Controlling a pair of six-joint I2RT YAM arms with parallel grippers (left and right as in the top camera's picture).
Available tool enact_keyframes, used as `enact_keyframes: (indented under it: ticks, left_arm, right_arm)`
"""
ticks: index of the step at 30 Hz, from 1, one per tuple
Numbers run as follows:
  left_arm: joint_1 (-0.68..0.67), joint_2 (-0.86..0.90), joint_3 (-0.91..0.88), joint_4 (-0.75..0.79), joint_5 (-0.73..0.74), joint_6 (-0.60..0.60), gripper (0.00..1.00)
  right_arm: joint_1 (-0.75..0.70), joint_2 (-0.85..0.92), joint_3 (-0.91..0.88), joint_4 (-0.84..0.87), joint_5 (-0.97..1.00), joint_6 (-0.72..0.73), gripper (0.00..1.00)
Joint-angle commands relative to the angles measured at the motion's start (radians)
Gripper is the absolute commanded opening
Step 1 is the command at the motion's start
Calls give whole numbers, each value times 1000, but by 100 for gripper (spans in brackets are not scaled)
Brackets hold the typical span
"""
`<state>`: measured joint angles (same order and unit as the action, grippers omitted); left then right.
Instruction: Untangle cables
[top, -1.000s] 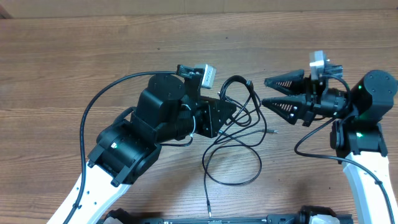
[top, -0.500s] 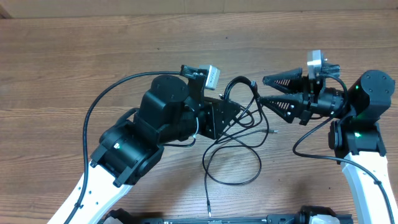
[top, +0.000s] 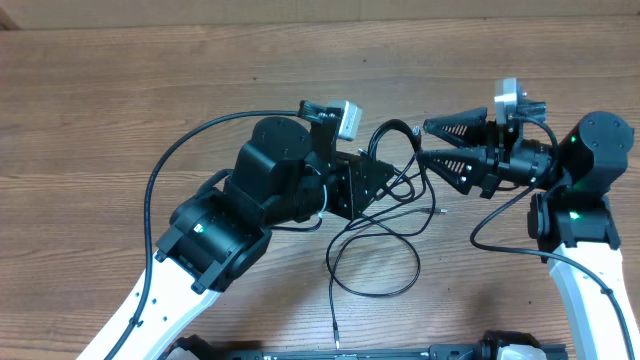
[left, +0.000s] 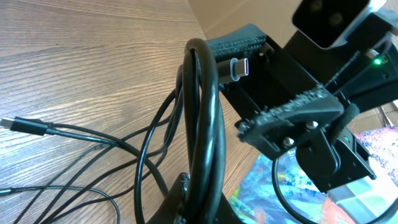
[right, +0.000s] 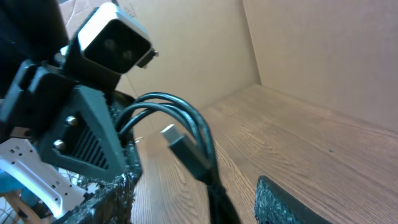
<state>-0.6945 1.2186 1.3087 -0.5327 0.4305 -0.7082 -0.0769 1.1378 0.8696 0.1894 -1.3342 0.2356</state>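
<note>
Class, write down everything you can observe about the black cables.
The cables are thin, black, rubbery-looking cords, tangled. The left gripper is shut on a doubled loop, holding it upright; a silver USB-C plug juts near its top. The rest trails in loose crossing loops on the wooden table. The open right gripper sits at the raised loop, not clamping it.

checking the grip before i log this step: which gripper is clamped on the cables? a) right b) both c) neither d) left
d, the left gripper is shut on the raised loop of the cables, while the right gripper faces that loop with its jaws standing apart, closed on nothing.
</note>
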Motion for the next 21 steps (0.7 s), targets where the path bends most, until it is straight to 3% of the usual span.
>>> enact_keyframes:
  ticks: [1, 10, 14, 18, 21]
  left_arm:
    - [-17, 5, 11, 11, 9, -14, 4]
    - [-28, 5, 11, 11, 8, -14, 4]
    - [-35, 5, 11, 11, 8, -14, 4]
    - [-35, 5, 11, 10, 8, -14, 4]
    - [-35, 5, 11, 10, 8, -14, 4]
  right_arm:
    - [5, 20, 14, 0, 13, -4, 59]
    - [5, 24, 14, -1, 53, 0, 47]
    - [5, 24, 14, -5, 105, 4, 24]
    - [5, 24, 14, -16, 169, 49, 11]
    - [5, 24, 14, -17, 205, 76, 9]
